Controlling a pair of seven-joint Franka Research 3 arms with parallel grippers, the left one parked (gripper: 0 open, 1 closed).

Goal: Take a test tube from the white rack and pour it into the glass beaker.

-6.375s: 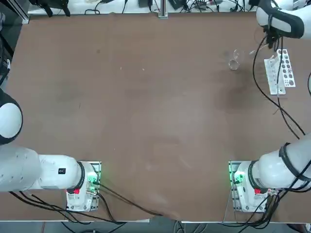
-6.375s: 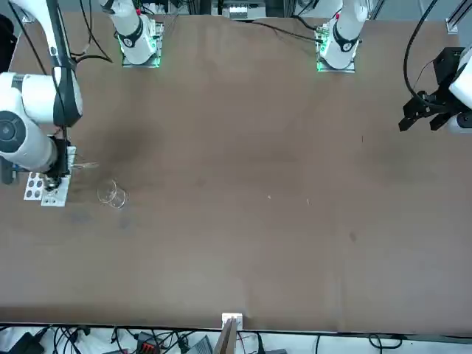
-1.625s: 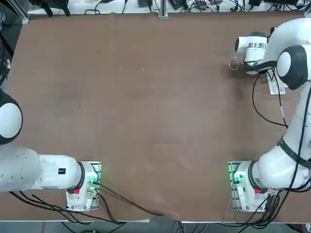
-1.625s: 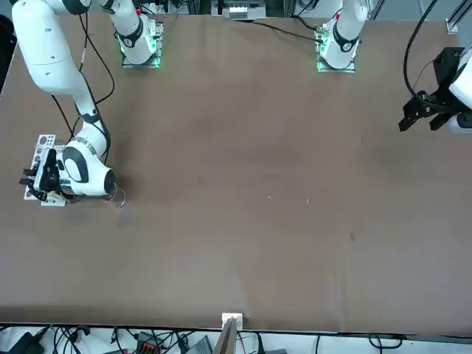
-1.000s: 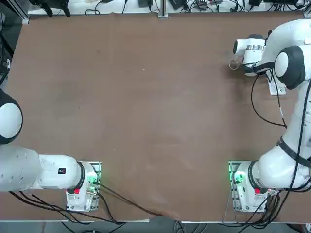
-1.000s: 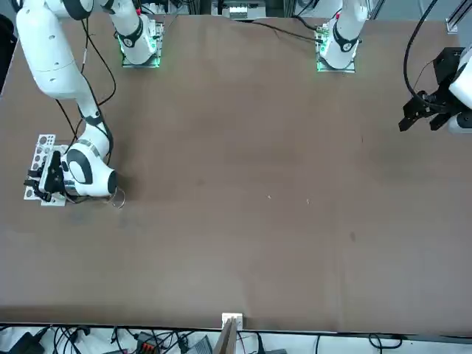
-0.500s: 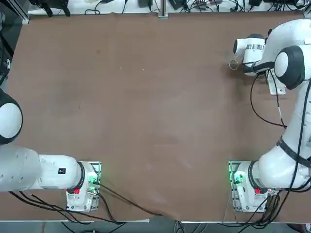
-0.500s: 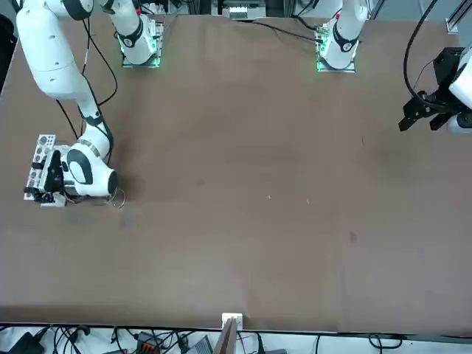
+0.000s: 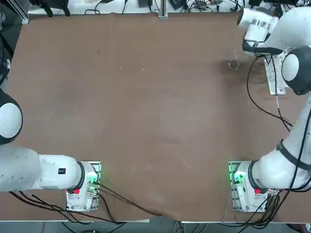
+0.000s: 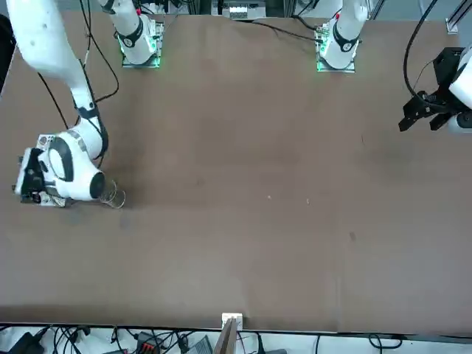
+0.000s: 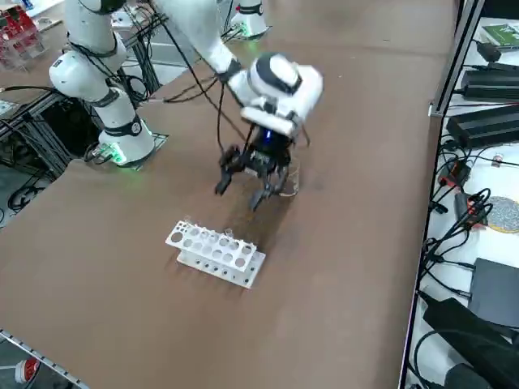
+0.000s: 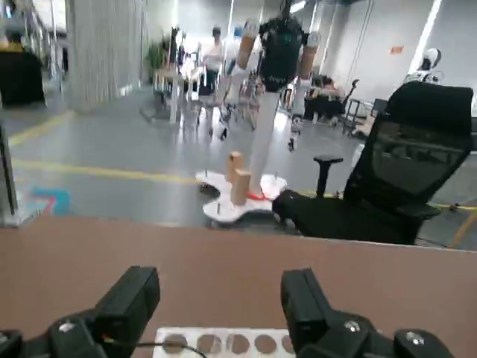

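White rack (image 11: 215,254) near table edge; right claw (image 11: 245,185) open above.

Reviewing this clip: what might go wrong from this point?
1. The right gripper is open and empty, close beside the glass beaker; a swing of the arm might knock it over.
2. It hangs short of the white rack, so a misaligned descent might hit the rack rather than grip a tube.

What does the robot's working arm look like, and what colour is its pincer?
The working right arm is glossy white with rounded joints and black cables along it. Its base glows green with a red spot. The right pincer is black, with two blocky fingers spread apart, above the small white rectangular rack.
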